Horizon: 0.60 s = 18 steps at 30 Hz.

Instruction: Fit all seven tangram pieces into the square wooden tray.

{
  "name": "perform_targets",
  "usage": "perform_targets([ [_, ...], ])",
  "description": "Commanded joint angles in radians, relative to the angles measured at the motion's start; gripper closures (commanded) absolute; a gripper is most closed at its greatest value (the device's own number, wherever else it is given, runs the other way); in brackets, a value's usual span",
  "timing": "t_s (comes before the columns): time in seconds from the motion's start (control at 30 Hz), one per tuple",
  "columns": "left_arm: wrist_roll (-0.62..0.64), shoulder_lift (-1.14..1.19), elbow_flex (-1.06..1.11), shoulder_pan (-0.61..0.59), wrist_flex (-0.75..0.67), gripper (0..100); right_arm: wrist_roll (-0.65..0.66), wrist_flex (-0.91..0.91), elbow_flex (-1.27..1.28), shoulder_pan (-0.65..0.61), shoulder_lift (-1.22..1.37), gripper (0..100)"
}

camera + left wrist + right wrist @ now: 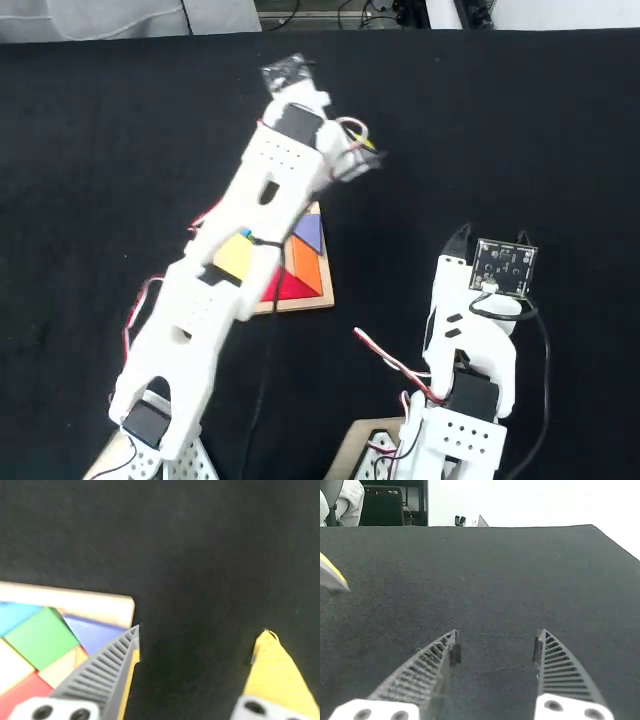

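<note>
The left gripper (201,630) hangs with its grey and yellow fingers spread wide and nothing between them, above bare black table (210,540). The square wooden tray (100,602) lies just beside the grey finger (107,667), which overlaps the tray's corner in the left wrist view. Inside that corner sit a violet-blue piece (95,632), a green piece (42,635), a light blue piece (15,615), an orange piece (62,667) and a red piece (22,692), packed edge to edge. From above, the left gripper (358,160) is just past the tray (327,290) on its far side, and the left arm (215,290) lies across the tray, hiding much of it. A yellow piece (235,255) shows beside the arm. The right gripper (497,635) is also spread and holds nothing, over open cloth well apart from the tray, off to its right.
</note>
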Motion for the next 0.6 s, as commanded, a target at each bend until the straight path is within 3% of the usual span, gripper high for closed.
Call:
perform_targets([
  [0.0, -0.008, 0.043, -0.033, 0.067, 0.014, 65, -0.006, -0.021, -0.004, -0.018, -0.022, 75.5],
  [0.17, -0.008, 0.167, -0.045, 0.061, -0.012, 65, -0.006, -0.021, -0.004, -0.018, -0.022, 75.5],
  [0.57, -0.041, 0.175, -0.283, 0.013, 0.175, 65, -0.006, -0.021, -0.004, -0.017, -0.022, 75.5],
])
